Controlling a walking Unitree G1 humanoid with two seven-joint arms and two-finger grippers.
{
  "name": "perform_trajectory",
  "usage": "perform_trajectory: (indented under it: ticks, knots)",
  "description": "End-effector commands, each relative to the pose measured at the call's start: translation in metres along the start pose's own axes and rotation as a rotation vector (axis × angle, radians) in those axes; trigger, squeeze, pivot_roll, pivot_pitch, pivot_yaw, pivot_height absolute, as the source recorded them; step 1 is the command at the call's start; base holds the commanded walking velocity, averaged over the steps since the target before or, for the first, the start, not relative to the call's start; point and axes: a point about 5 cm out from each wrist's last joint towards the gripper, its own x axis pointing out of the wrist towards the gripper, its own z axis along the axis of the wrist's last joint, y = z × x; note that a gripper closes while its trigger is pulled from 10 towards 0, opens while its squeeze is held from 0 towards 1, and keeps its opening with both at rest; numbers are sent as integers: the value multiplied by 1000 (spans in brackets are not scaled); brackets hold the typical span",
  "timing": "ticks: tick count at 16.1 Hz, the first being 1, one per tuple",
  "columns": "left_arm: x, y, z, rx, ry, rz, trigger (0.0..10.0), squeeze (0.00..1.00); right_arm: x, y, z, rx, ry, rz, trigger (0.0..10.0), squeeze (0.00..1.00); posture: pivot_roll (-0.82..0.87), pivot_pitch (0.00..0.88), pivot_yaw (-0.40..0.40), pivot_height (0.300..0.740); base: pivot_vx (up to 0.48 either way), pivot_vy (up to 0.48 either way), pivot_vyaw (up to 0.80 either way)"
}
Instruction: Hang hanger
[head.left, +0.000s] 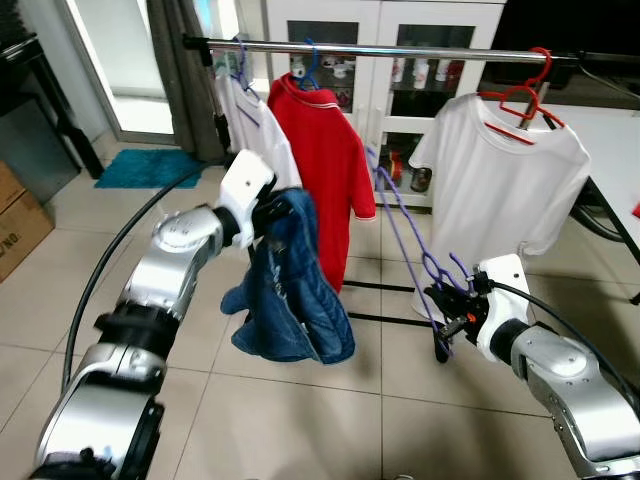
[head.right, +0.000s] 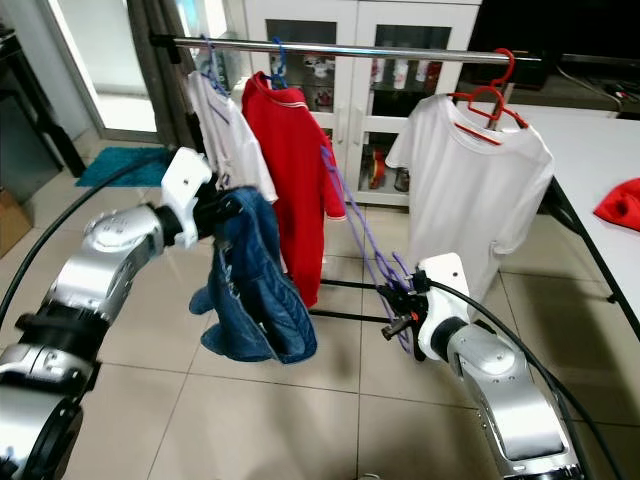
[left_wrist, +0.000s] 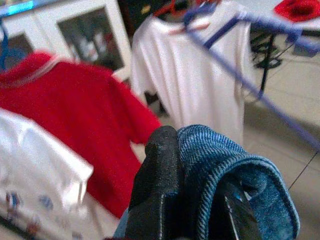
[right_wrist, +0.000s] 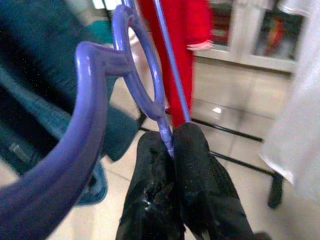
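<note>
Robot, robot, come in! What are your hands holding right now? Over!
Left end effector shut on blue denim garment. Right end effector shut on purple plastic hanger, low, below the metal clothes rail. Red shirt and white T-shirt already hung.

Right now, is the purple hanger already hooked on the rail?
No, the right gripper holds the purple hanger low, well below the rail.

Glossy purple plastic hanger (right_wrist: 135, 85), blue denim garment (head.left: 290, 290), shiny metal rail (head.left: 400, 50), glossy floor tiles (head.left: 280, 420)
</note>
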Motion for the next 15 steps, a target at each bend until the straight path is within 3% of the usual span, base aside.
perform_trajectory:
  ticks: [1, 3, 7, 8, 11, 12, 14, 15]
  knots:
    - [-6, 2, -3, -15, -2, 70, 10000, 0, 1, -1, -9, 69, 29, -51, 10000, 0, -87, 0, 50, 740, 0, 0, 0]
    - [-11, -5, -16, -54, 15, 131, 10000, 0, 4, 8, -21, 104, 62, -58, 10000, 0, -86, 0, 48, 740, 0, 0, 0]
    - [-26, -32, -62, -128, 167, 279, 10000, 0, 8, 20, -49, 398, 109, -250, 10000, 0, -90, 0, 46, 740, 0, 0, -800]
    - [-27, -36, -68, -127, 192, 295, 10000, 0, 8, 21, -54, 423, 122, -272, 10000, 0, -81, 0, 45, 740, 0, 0, -800]
    - [-27, -42, -61, -66, 135, 327, 10000, 0, 10, 25, -59, 335, 135, -287, 10000, 0, -75, 0, 41, 740, 0, 0, -800]
    - [-28, -49, -46, -95, 57, 303, 10000, 0, 8, 21, -55, 312, 107, -320, 10000, 0, -73, 0, 36, 740, 0, 0, -781]
    - [-31, -51, -41, -117, 39, 312, 10000, 0, 4, 13, -45, 275, 42, -362, 10000, 0, -76, 0, 35, 740, 0, 0, -781]
    - [-33, -51, -42, -173, 41, 330, 10000, 0, 1, 10, -34, 232, -10, -368, 10000, 0, -91, 0, 38, 740, 0, 0, -781]
